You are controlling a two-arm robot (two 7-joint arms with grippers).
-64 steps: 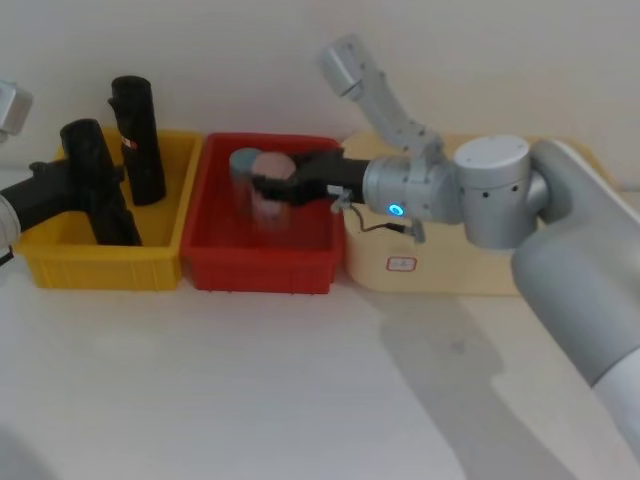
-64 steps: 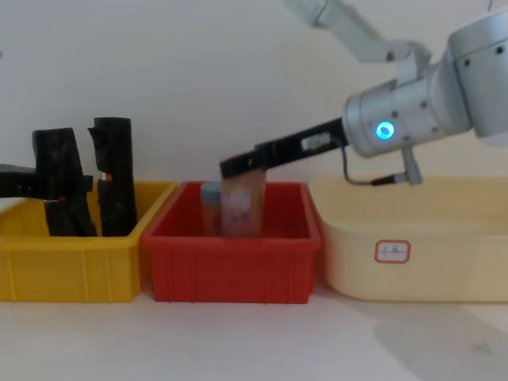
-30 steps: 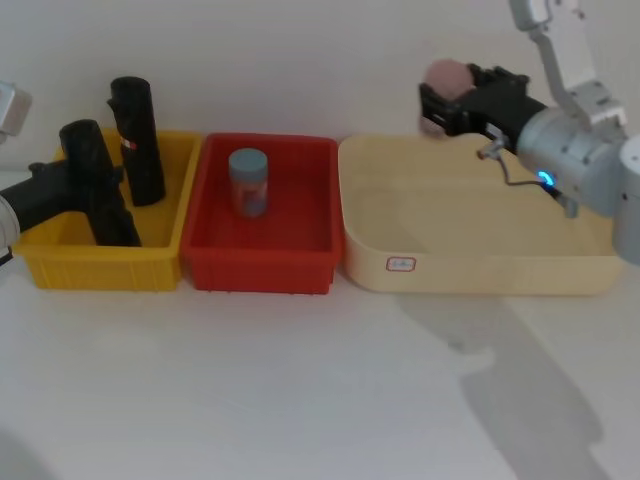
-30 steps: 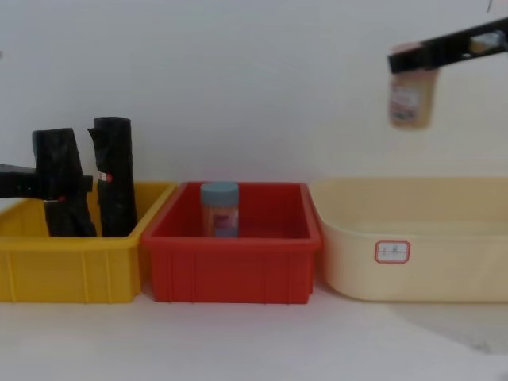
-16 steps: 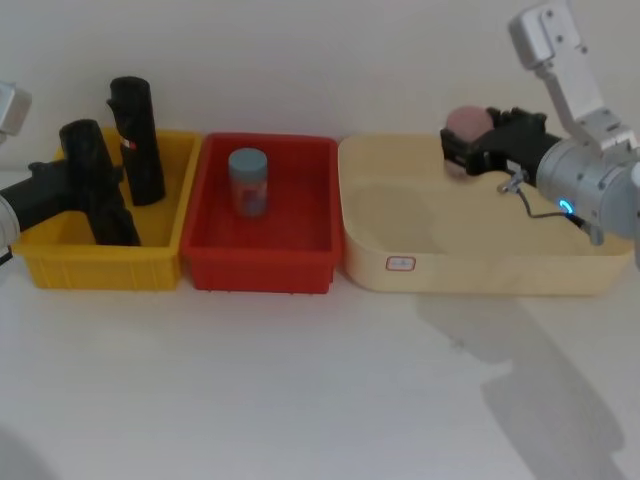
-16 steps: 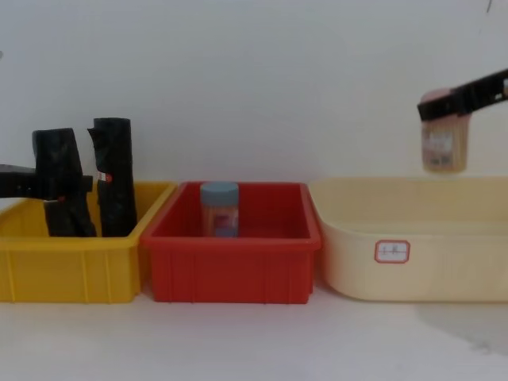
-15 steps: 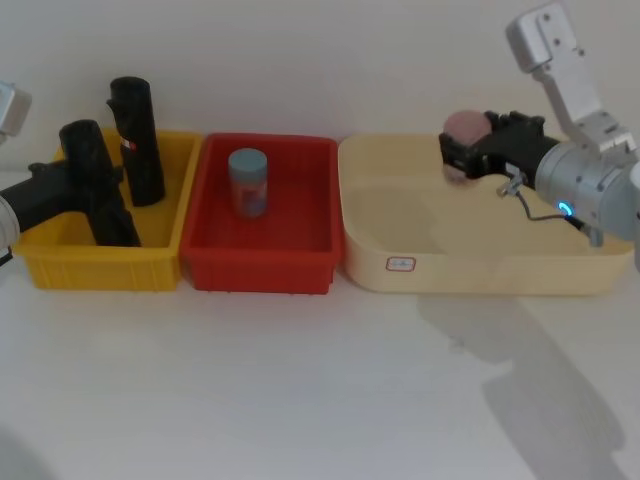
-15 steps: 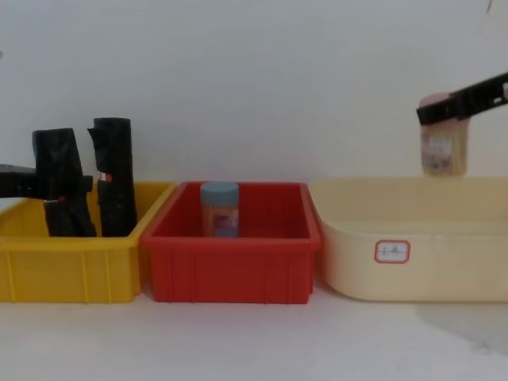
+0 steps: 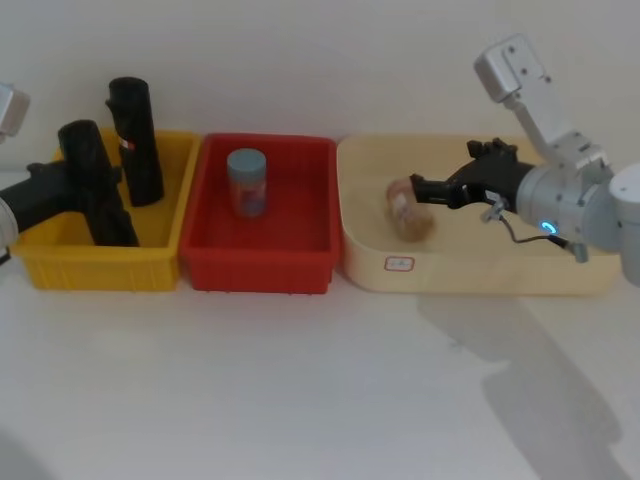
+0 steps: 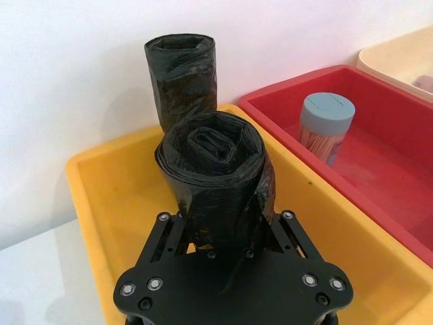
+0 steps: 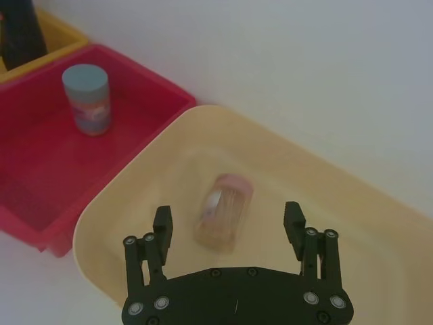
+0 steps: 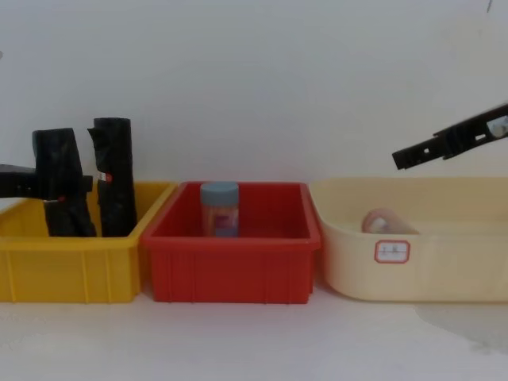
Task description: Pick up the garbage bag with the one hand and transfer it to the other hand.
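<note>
The left tool [image 10: 223, 237] clamps the thick, crinkled black garbage bag [image 10: 215, 172] roll, which stands in the yellow plastic bin [image 9: 60, 262]. The right tool [image 11: 228, 220] is spread wide above a pale cylindrical jar [image 9: 408, 212] lying in the smooth cream tub [image 9: 480, 275].

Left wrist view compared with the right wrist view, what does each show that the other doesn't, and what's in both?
Left wrist, not right wrist: the left gripper clamped round the garbage bag, seen from its coiled top. Right wrist, not left wrist: the right gripper open above a pale jar lying in the cream tub. Both: the red bin with an upright blue-lidded jar, plus part of the yellow bin and the cream tub's rim.
</note>
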